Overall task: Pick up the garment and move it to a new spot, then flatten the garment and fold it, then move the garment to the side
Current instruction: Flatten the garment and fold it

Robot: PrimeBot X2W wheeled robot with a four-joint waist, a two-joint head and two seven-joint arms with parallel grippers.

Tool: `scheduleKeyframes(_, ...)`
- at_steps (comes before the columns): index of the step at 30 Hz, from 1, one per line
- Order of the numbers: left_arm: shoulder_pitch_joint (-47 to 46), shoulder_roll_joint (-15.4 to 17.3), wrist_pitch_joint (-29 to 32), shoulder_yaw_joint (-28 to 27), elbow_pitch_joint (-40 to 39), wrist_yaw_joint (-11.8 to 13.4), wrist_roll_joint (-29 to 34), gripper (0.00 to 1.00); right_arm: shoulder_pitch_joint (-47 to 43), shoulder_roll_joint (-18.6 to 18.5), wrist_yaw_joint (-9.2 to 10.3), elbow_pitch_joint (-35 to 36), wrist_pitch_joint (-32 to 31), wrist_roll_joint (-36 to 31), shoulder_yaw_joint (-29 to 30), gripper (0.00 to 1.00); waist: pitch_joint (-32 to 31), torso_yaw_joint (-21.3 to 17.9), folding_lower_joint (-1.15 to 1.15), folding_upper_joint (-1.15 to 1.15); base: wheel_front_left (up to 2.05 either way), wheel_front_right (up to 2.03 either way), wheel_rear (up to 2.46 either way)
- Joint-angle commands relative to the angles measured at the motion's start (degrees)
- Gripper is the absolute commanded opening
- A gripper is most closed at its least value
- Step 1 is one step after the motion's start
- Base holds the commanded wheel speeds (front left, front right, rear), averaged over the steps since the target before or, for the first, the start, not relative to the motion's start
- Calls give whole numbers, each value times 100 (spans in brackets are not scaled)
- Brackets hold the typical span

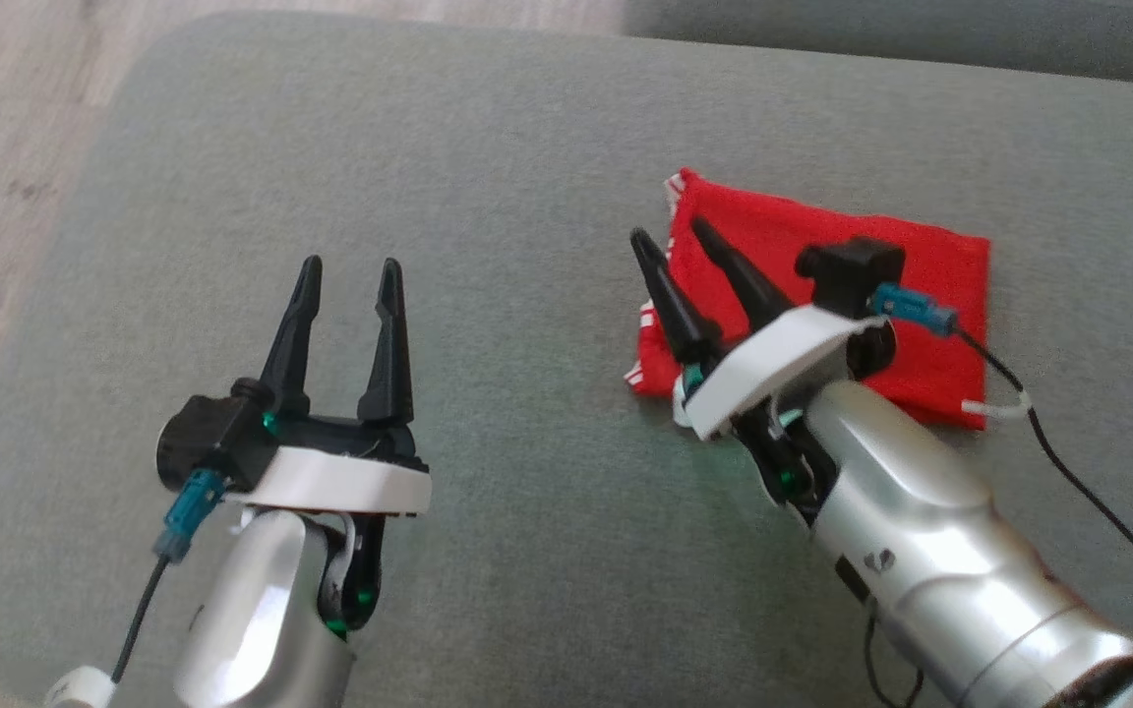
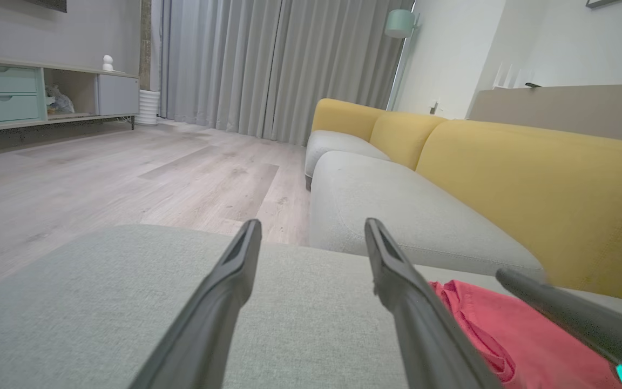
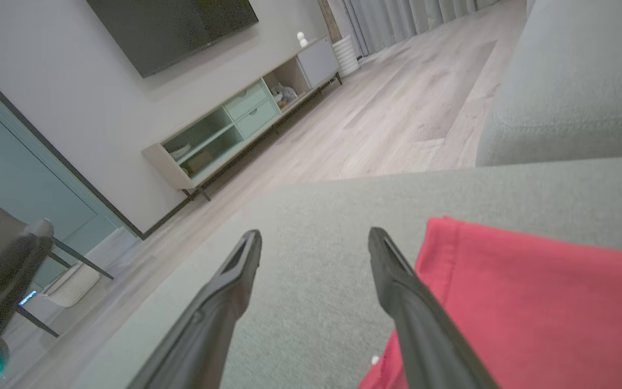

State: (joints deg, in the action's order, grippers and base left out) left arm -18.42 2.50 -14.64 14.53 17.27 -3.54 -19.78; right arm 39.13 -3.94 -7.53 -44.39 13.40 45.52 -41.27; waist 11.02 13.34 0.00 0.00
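The right hand point(image 1: 669, 232), fingers spread and empty, hangs over the left edge of the folded red garment point(image 1: 783, 231), which lies on the right of the grey sofa cushion point(image 1: 527, 177). The left hand point(image 1: 350, 265), also spread, is over bare cushion well to the left, with wooden floor point(image 1: 6, 147) beyond.

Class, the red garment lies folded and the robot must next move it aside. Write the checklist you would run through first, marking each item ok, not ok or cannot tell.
1. Garment folded into a flat rectangle: ok.
2. Right hand open, ready to grasp: ok, with one finger over the garment's left edge and the other over the cushion.
3. Right hand gripping the garment: not ok, it holds nothing yet.
4. Right fingers touching the fabric: cannot tell.
5. Left hand out of the way: ok, open over bare cushion.
6. Free space beside the garment: ok, bare cushion lies to its left.
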Motion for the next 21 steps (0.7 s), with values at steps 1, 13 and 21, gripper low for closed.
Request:
scheduleKeyframes(1, -188, 44, -36, -222, -182, 8, -21, 100, 187, 106, 4, 208, 88, 66, -63, 100, -72, -105, 0, 0, 0, 0, 0)
scheduleKeyframes(13, 66, 60, -36, -414, -261, 32, 37, 100, 39, 73, 4, 452, 158, -1350, 2163, 100, -521, -868, 0, 0, 0, 0, 0)
scheduleKeyframes(21, 288, 55, -36, -499, -296, 25, 13, 100, -1137, -221, 4, 1258, 159, -2880, 3839, 100, -742, -1200, 0, 0, 0, 0, 0)
